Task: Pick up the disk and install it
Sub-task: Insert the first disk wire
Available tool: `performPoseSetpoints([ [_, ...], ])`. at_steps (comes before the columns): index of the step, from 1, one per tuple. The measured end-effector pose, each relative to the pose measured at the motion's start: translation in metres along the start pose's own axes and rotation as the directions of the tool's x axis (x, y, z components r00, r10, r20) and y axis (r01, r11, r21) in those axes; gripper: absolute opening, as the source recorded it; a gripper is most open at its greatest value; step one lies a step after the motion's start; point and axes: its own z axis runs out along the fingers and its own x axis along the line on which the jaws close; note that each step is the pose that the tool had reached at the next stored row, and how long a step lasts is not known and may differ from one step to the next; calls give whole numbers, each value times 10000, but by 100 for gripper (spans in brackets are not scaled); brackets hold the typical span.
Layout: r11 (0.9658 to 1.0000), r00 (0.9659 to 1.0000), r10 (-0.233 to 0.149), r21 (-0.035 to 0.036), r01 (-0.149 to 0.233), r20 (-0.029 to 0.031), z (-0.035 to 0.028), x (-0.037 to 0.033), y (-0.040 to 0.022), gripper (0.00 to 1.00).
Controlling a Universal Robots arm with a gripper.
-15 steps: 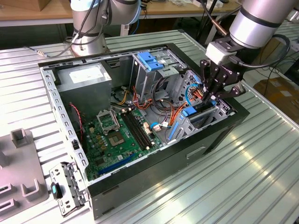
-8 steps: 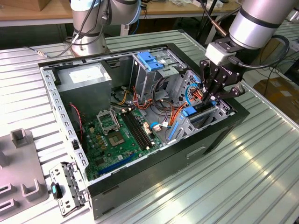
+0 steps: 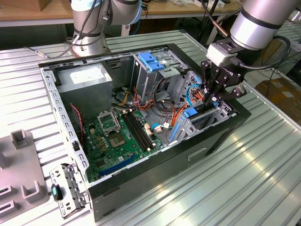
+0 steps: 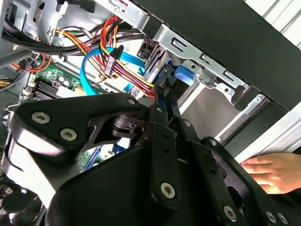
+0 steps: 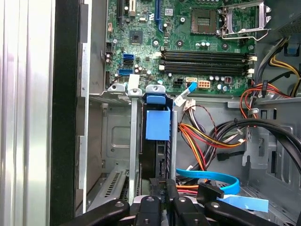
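1. My claw (image 3: 214, 96) is matt black, hanging from a silver-grey arm (image 3: 258, 21).
2. I see the disk (image 5: 157, 141) as a dark body under bright blue plastic, in the first wrist view.
3. The motherboard (image 3: 115, 139) is green with black memory slots.
4. At 12 o'clock from the claw in the second wrist view, cables (image 4: 115, 59) run red, yellow and orange, with a sky-blue ribbon.
5. The case (image 3: 188, 155) is black outside, grey metal inside.
6. The worktop (image 3: 244, 183) is ribbed, shiny silver.
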Motion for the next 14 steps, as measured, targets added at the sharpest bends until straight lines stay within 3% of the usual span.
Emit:
performPoseSetpoints([
  [5,10000,10000,6,-10,-6,37,22,0,0,16],
  [6,10000,9999,6,-6,-6,104,29,0,-1,16],
  [14,10000,9999,9,-7,-9,131,11,1,0,16],
])
